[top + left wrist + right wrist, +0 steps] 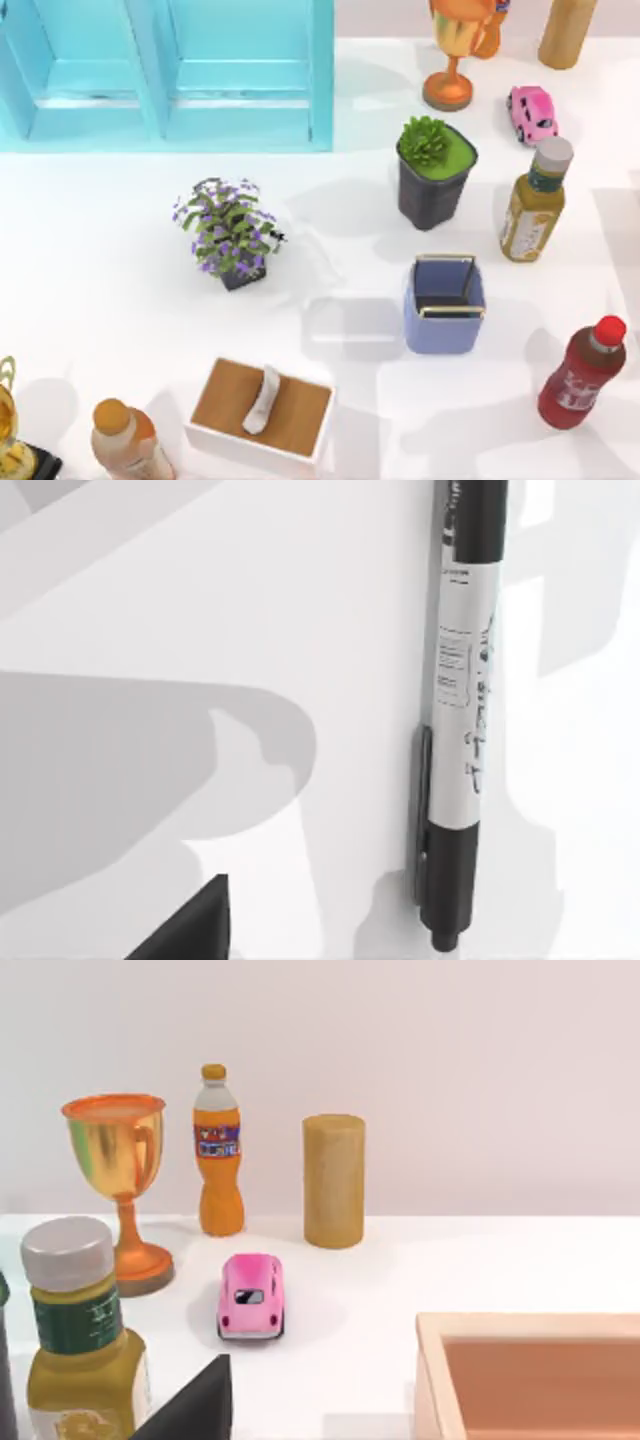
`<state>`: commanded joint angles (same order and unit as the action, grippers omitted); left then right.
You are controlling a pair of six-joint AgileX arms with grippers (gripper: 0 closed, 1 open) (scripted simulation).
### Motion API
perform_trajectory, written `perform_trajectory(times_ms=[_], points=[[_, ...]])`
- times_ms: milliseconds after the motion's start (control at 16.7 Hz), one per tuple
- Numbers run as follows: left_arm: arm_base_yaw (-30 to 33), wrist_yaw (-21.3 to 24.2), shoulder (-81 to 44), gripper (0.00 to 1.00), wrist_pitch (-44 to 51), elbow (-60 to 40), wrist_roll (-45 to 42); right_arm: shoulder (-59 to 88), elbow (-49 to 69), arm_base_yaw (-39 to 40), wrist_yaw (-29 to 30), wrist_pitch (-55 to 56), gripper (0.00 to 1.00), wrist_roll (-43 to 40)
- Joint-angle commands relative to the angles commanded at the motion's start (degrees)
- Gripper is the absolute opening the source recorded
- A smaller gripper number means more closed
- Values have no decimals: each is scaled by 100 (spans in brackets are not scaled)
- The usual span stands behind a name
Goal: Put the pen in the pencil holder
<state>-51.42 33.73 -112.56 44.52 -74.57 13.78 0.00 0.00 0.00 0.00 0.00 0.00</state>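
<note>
1. The pen (pixel 465 710) was close under the left wrist camera: pale printed barrel, black at both ends, a clip along one side. It lay against plain white with a soft shadow beside it, so I judged it was flat on the table (pixel 120 300) and not yet lifted.
2. A dark wedge (pixel 190 925) cut into the edge of that view, which I took for part of the left gripper. I could not tell whether its jaws were open or closed.
3. The pencil holder (pixel 445 330) stood upright right of the table's centre, with its dark inside facing up. I could not place the pen relative to it from these views.
4. Near the holder were the grey pot with the green plant (pixel 432 190) behind it, the yellow bottle (pixel 533 205) behind and to the right, and the red bottle (pixel 582 375) in front and to the right. The tissue box (pixel 262 410) and the purple plant (pixel 228 235) sat well apart on the left.
5. The right wrist camera looked toward the pink toy car (pixel 250 1297) at the back right. I judged that arm idle; I could not tell the state of its jaws either.
6. Risks as I judged them:
   - The round barrel could roll under one-sided contact.
   - An off-centre grip could let the pen tilt and catch the holder's rim.
   - A wide approach could knock the pot or the bottles.
   - A high release could bounce the pen out or tip the holder.
</note>
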Motion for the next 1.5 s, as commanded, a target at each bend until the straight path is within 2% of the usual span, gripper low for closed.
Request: perform_trajectory(times_ms=[240,600,900,1500], points=[[162,-13,-253,100,-415,82,217,0,0,0,0,0,100,0],[729,-107,-1041,100,-1929,392,871,0,0,0,0,0,100,0],[810,-123,-1145,100,-2088,431,961,0,0,0,0,0,100,0],[810,-123,-1145,25,-2088,431,961,0,0,0,0,0,100,0]])
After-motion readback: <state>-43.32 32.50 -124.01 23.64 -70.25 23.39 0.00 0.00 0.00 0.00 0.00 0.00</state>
